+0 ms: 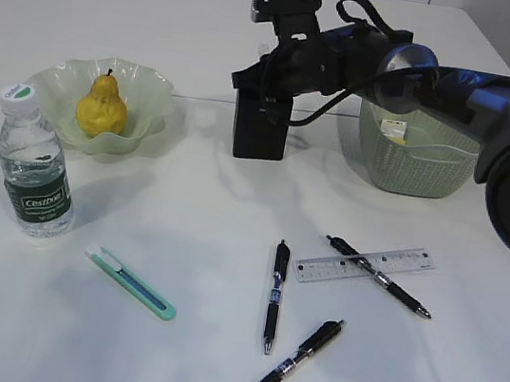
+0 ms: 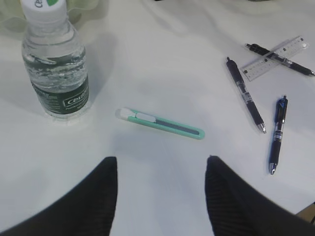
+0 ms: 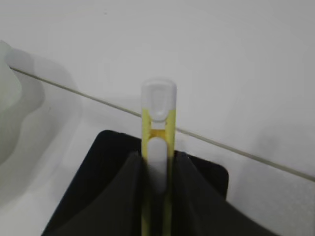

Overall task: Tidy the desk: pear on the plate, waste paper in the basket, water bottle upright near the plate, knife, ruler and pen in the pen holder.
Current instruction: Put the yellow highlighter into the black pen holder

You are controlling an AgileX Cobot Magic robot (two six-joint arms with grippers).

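Note:
My right gripper (image 3: 158,167) is shut on a yellow-and-white knife (image 3: 158,105) and holds it upright over the black pen holder (image 3: 96,167), which stands at the back of the desk (image 1: 241,88). My left gripper (image 2: 161,164) hangs open over the desk, just short of a green knife (image 2: 160,123) lying flat. The pear (image 1: 102,109) sits on the green plate (image 1: 150,89). The water bottle (image 1: 36,168) stands upright in front of the plate. The ruler (image 1: 364,265) lies under one pen (image 1: 378,277); two more pens (image 1: 275,295) (image 1: 289,366) lie nearby. Waste paper (image 1: 394,128) shows inside the basket (image 1: 413,162).
The right arm (image 1: 415,81) reaches from the right across the basket to the pen holder. A seam in the desk (image 3: 246,155) runs behind the holder.

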